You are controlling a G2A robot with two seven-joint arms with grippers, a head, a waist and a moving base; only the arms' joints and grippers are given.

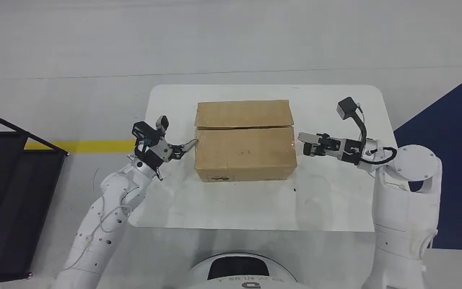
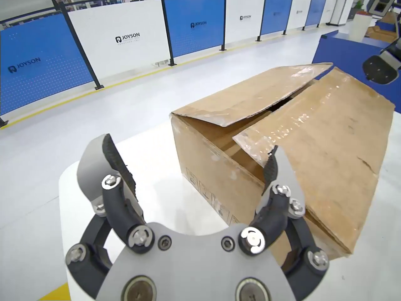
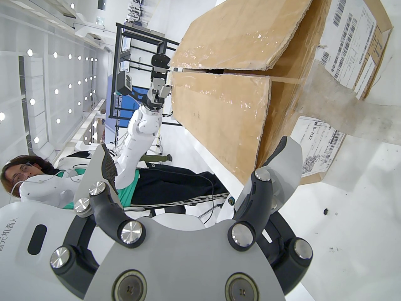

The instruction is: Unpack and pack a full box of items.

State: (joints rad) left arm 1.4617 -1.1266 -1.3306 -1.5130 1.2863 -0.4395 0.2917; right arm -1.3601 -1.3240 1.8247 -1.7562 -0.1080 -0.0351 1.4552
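box [image 1: 245, 141] on the table [image 1: 325, 206], between left gripper [image 1: 190, 144] and right gripper [image 1: 302, 141].

A robotics test hall: beyond the left end effector [image 2: 191, 145], blue-and-white partition panels [image 2: 125, 42] fence a glossy grey floor [image 2: 188, 73] with a yellow line [image 1: 86, 146].

White table [image 1: 325, 195] before me, yellow floor line [image 1: 86, 146] on my left, black rack [image 1: 22, 188] beside it, blue-and-white fence panels [image 2: 109, 42] beyond
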